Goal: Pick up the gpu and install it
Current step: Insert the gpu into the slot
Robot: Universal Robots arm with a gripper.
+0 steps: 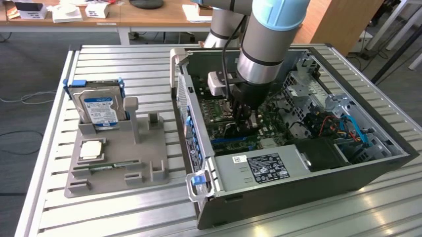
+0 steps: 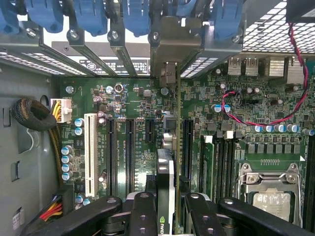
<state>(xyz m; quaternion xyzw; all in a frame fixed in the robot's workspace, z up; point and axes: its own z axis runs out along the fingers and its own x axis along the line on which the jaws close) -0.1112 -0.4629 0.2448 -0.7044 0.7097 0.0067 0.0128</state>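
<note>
The gpu (image 2: 166, 169) stands edge-on between my black fingers (image 2: 142, 214), its dark board reaching down towards the green motherboard (image 2: 128, 98). Its tan metal bracket (image 2: 170, 42) sits at the case's rear slot openings, among the blue latches (image 2: 135, 14). My gripper (image 2: 170, 216) is shut on the card's upper edge. In the exterior view, my gripper (image 1: 245, 114) reaches straight down into the open computer case (image 1: 290, 192), low over the motherboard, and the card below it is mostly hidden by the arm.
Black expansion slots (image 2: 129, 147) and a white slot (image 2: 90, 152) lie beside the card, and the processor socket (image 2: 268, 196) on its other side. At the exterior view's left, a grey fixture (image 1: 142, 153) holds a hard drive (image 1: 99, 106), a processor (image 1: 91, 149) and a memory stick (image 1: 112, 166).
</note>
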